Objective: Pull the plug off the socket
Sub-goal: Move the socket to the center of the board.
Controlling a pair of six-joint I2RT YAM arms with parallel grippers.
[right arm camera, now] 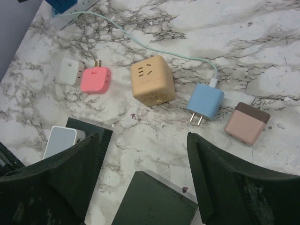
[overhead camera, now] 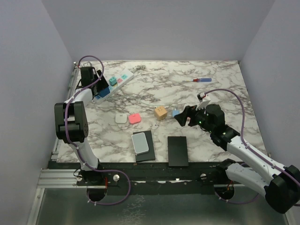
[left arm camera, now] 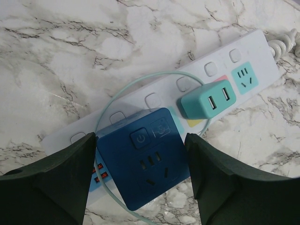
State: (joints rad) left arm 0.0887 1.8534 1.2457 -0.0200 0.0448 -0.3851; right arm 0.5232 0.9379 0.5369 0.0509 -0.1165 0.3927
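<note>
The socket [overhead camera: 118, 81] is a long white power strip lying slantwise at the back left; its white body [left arm camera: 211, 70] crosses the left wrist view. A dark blue cube plug [left arm camera: 145, 159] sits in it, and a teal USB adapter [left arm camera: 206, 101] is plugged in further along. My left gripper [overhead camera: 97, 91] reaches down over the blue plug, its fingers [left arm camera: 56, 183] pressed against opposite sides of it. A thin teal cable [left arm camera: 136, 84] loops over the strip. My right gripper [overhead camera: 181, 118] hovers open above the table's middle, nothing between its fingers [right arm camera: 225, 178].
A white adapter [overhead camera: 121, 118], a pink adapter [overhead camera: 135, 118], an orange cube [overhead camera: 161, 113] and a light blue charger [overhead camera: 176, 112] lie in a row mid-table. Two black boxes [overhead camera: 177, 151] sit near the front edge. A screwdriver [overhead camera: 199, 80] lies at the back right.
</note>
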